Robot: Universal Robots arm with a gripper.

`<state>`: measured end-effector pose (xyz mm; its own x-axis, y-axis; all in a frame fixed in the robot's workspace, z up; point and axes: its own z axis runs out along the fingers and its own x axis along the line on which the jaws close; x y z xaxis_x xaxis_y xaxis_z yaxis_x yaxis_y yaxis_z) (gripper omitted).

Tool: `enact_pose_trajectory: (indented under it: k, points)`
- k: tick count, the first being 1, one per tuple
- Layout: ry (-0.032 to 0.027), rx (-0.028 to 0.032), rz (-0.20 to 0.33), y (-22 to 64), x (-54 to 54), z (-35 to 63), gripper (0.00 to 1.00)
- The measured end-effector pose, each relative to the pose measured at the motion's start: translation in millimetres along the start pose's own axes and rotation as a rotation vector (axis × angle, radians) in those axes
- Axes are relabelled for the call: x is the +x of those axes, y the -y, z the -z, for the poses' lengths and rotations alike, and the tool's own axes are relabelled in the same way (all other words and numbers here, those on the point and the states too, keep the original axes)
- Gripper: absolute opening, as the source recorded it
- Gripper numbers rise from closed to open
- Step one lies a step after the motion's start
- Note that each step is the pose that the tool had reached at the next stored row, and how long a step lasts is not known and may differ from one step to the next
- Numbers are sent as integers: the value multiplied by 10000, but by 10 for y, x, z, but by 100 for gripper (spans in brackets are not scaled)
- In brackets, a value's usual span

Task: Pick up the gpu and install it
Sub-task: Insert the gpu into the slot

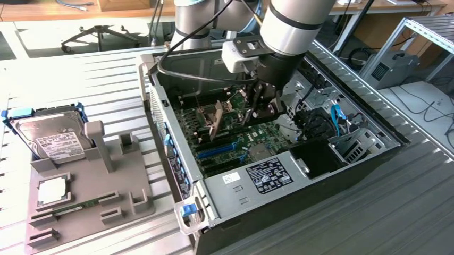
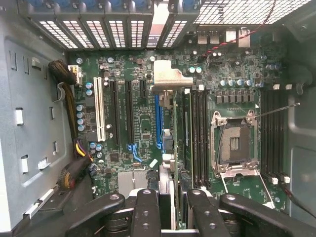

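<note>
My gripper (image 1: 260, 109) reaches down into the open computer case (image 1: 234, 191) and is shut on the gpu (image 1: 225, 114). The card hangs upright, edge down, just above the green motherboard (image 1: 227, 146). In the wrist view the gpu (image 2: 174, 143) appears edge-on between the two black fingers (image 2: 148, 212), with its silver end bracket (image 2: 168, 81) at the far end near the case's rear slots. It stands over the blue expansion slot (image 2: 158, 121). I cannot tell whether its edge touches the slot.
A silver hard drive (image 1: 53, 139) and a memory stick (image 1: 71, 208) sit on the grey fixture (image 1: 89, 212) at the exterior view's left. Inside the case are the CPU socket (image 2: 234, 143), a white slot (image 2: 99, 111) and a cable bundle (image 2: 69, 123).
</note>
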<state>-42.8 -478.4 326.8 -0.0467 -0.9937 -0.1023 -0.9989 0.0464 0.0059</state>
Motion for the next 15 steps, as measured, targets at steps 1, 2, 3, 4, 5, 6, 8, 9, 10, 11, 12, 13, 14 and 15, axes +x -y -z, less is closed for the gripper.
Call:
enact_pose_trajectory:
  k: [1, 2, 3, 4, 5, 6, 8, 9, 10, 11, 12, 13, 14, 15]
  points:
    - [0, 0, 0, -1, 5, 0, 27]
    - [0, 0, 0, -3, 14, -1, 27]
    - [0, 0, 0, -5, 22, -1, 27]
    - [0, 0, 0, -7, 28, -1, 27]
    - [0, 0, 0, -8, 35, -1, 27]
    - [0, 0, 0, -10, 41, -1, 27]
    - [0, 0, 0, -13, 54, -1, 27]
    - [0, 0, 0, -13, 59, -1, 27]
    - [0, 0, 0, -14, 66, -1, 27]
    - [0, 0, 0, -16, 72, -2, 27]
    - [1, 1, 0, -17, 77, -2, 27]
    - [0, 0, 0, -18, 84, -2, 27]
    - [1, 0, 0, -19, 89, -2, 27]
    - [0, 0, 0, -21, 101, -2, 27]
